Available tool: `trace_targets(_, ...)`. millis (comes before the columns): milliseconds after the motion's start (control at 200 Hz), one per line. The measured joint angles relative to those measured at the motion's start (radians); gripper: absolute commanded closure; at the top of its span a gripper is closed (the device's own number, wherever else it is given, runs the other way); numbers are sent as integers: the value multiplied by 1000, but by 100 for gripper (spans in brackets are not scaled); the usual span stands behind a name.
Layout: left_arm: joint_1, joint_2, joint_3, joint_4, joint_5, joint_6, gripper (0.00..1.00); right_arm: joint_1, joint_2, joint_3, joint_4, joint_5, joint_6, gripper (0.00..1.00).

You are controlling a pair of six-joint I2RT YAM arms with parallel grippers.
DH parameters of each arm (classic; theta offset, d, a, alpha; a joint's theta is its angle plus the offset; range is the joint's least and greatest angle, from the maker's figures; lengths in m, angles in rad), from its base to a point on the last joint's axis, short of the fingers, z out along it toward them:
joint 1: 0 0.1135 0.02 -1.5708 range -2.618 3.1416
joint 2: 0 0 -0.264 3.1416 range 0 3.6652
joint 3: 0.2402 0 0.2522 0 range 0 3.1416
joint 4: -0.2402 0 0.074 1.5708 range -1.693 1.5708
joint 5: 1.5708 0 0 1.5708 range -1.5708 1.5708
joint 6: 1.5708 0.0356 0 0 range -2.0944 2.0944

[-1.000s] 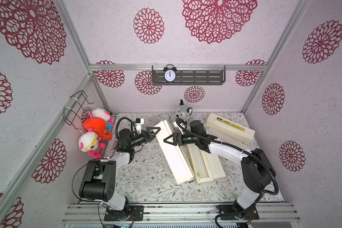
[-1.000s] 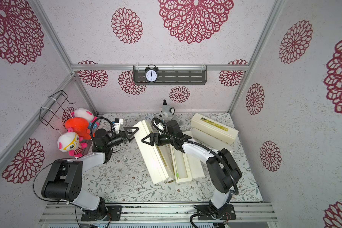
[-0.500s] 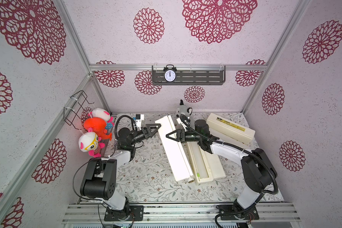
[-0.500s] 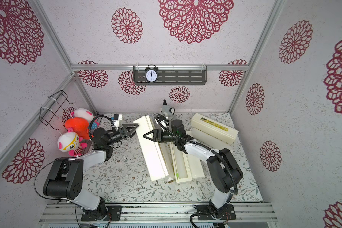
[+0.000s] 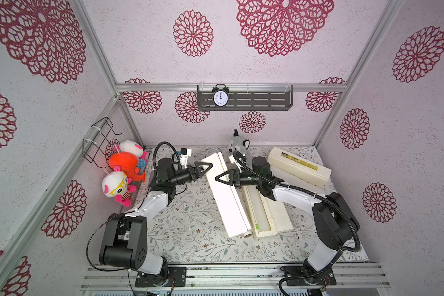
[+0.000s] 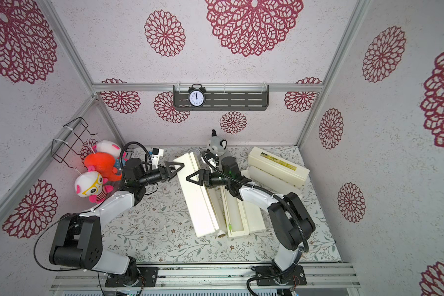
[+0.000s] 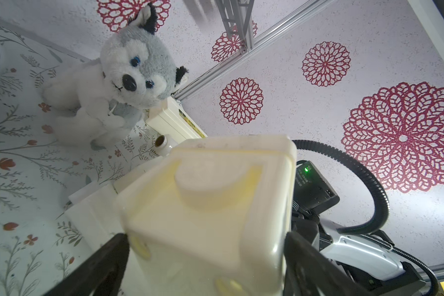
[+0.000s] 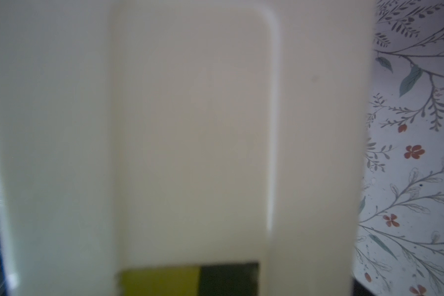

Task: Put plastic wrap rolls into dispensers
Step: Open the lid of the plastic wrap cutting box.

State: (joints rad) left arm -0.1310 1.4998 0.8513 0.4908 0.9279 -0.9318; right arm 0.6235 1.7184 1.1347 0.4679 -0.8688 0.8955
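At the leftmost dispenser point(image 5: 263, 220), tilted up off the worktop point(image 5: 190, 230), our left claw point(image 5: 204, 169) stands spread around its end and our right claw point(image 5: 223, 177) grips it. We judge a roll point(image 5: 257, 205) is seated; next, closing the lid

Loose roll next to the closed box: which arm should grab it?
Probably the right arm: the roll lies just beyond it. The left arm is across the tilted dispenser, jaws open around its end.
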Motion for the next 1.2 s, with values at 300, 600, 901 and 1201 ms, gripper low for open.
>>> trace_targets(300,3,11,-60,232,-1,-128,2,6,51,0,193,-29,115,30)
trace_targets(600,-3,29,-95,359,47,-225,2,16,87,0,298,-85,178,33)
trace_targets(901,-11,56,-91,356,58,-255,1,24,87,10,222,-76,125,33)
trace_targets(1201,23,58,-99,368,88,-303,12,33,82,33,142,-67,61,33)
